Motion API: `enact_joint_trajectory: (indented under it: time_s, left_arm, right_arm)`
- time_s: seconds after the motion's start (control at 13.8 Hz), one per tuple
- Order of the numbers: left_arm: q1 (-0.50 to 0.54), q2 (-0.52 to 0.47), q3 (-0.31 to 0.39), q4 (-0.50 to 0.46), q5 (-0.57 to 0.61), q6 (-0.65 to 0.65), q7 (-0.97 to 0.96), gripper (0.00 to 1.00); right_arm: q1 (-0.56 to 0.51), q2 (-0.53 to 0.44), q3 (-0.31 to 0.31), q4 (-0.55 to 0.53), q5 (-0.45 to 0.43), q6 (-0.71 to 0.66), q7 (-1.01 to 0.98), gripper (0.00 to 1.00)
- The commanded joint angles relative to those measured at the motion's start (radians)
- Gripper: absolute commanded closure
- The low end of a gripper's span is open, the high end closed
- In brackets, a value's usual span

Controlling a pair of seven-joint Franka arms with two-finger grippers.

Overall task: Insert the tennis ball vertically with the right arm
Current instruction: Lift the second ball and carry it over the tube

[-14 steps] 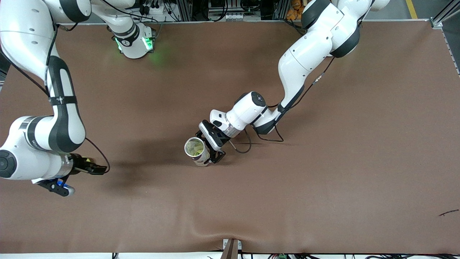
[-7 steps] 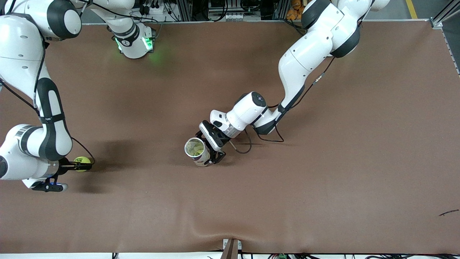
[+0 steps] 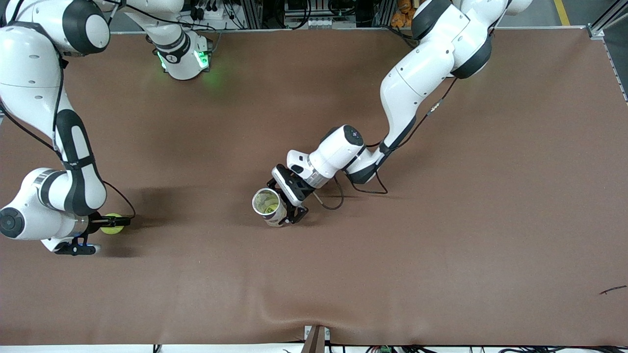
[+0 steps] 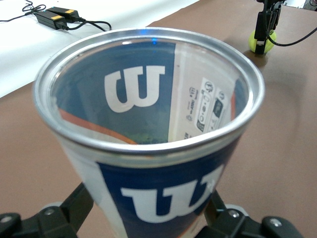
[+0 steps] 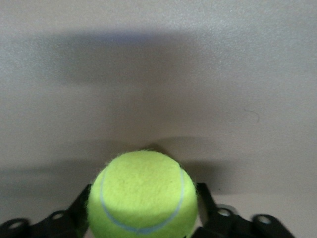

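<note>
Right gripper (image 3: pixel 114 224) is closing around the tennis ball (image 5: pixel 142 196); left gripper (image 3: pixel 289 208) grips the can (image 4: pixel 148 129), its Wilson logo seen only by the left wrist view, on the brown table (image 3: pixel 441 245).

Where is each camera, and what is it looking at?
Front: high across the table, facing both arms, can and ball.
Left wrist: on the left arm, looking into the can held in the left gripper.
Right wrist: on the right arm, showing the ball in the right gripper.
Every view shows the ball.
</note>
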Motion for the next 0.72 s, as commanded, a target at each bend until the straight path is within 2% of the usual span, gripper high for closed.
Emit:
enact_joint_trajectory:
  time_s: [0.0,0.22,0.36,0.51,0.65]
  left_arm:
    - [-0.002,-0.007,0.002,0.002,-0.007,0.009,0.004,0.03]
    - [-0.001,-0.007,0.002,0.002,-0.007,0.009,0.004,0.03]
    - [-0.001,-0.007,0.002,0.002,-0.007,0.009,0.004,0.03]
    - [0.001,-0.007,0.002,0.002,-0.007,0.009,0.004,0.03]
    - [-0.001,-0.007,0.002,0.003,-0.007,0.011,0.004,0.03]
  right_arm:
    - [-0.018,-0.024,0.019,-0.015,-0.013,0.008,-0.002,0.69]
    - [0.000,-0.055,0.030,-0.004,0.002,-0.008,0.008,0.69]
    - [0.019,-0.096,0.066,0.007,0.009,-0.094,0.065,0.69]
    - [0.019,-0.133,0.114,0.036,0.094,-0.233,0.167,0.68]
    - [0.020,-0.141,0.122,0.065,0.226,-0.326,0.205,0.68]
